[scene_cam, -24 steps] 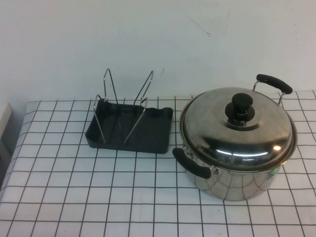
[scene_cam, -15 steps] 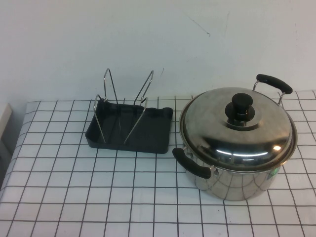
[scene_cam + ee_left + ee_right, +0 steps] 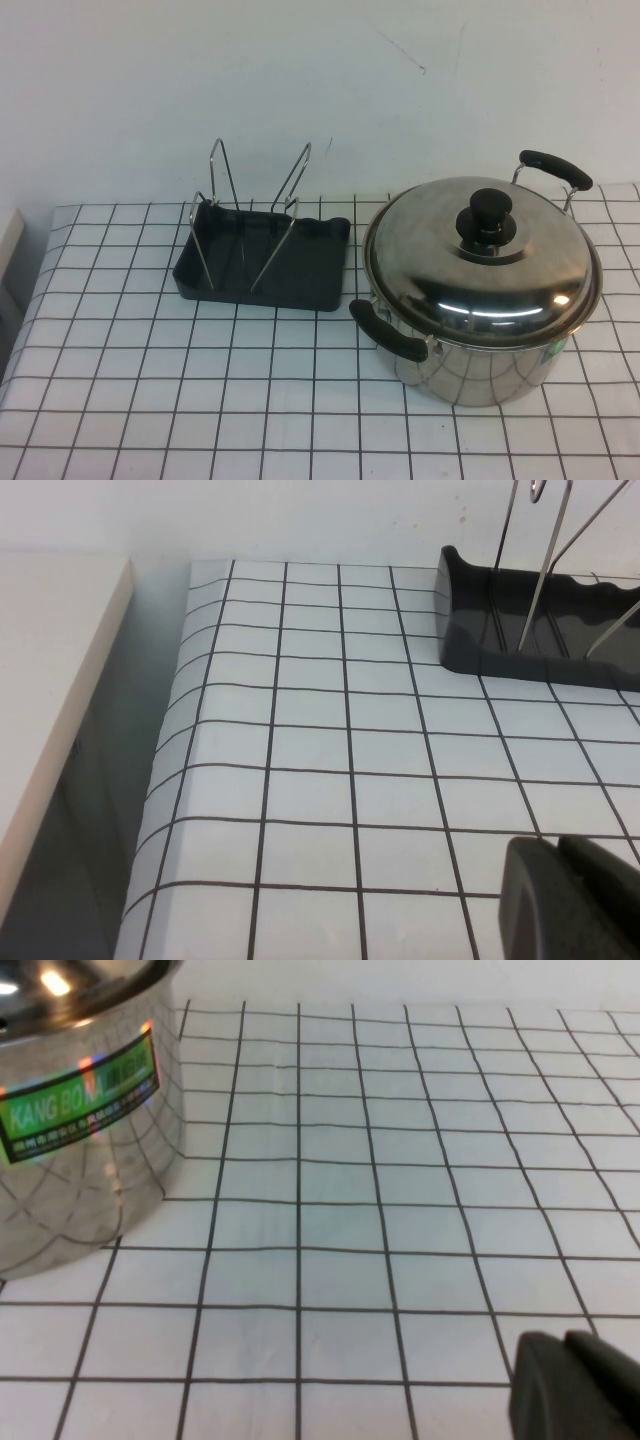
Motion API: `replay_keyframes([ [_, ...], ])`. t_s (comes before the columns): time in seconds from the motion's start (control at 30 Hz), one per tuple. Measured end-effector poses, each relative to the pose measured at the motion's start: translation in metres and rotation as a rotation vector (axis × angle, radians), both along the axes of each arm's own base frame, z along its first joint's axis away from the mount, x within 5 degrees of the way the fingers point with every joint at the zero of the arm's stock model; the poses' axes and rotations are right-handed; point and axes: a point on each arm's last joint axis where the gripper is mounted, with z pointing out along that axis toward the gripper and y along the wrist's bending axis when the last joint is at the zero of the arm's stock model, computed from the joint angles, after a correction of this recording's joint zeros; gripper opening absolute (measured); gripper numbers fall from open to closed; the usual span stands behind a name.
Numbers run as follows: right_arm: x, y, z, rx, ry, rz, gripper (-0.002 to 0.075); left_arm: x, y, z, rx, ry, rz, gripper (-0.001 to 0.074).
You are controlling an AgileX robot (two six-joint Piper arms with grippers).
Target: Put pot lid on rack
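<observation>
Black left gripper (image 3: 572, 898), right gripper (image 3: 578, 1388): wrist-only.

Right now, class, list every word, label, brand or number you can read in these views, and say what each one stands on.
"KANG BO...": green label on the steel pot's side wall; the characters after it are too blurred to read.
The same label shows in the high view, unreadable.
Pot lid, rack, left gripper, right gripper: no text.
</observation>
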Motion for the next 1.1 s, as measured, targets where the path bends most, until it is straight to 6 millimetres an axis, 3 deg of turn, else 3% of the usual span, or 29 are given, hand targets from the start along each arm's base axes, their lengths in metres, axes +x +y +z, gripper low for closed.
replay_keyframes([
  [0.33, 0.001, 0.0, 0.002, -0.003, -0.041, 0.001, -0.0002, 0.001, 0.0, 0.003, -0.004, -0.043, 0.005, -0.0002],
  [0.53, 0.005, 0.0, 0.015, -0.014, -0.182, 0.003, -0.0002, 0.003, 0.001, 0.012, -0.019, -0.155, 0.018, -0.0002],
  [1.1, -0.002, 0.001, 0.069, -0.034, -0.8, 0.014, -0.0002, -0.007, 0.009, 0.069, -0.111, -0.8, 0.092, -0.0002],
])
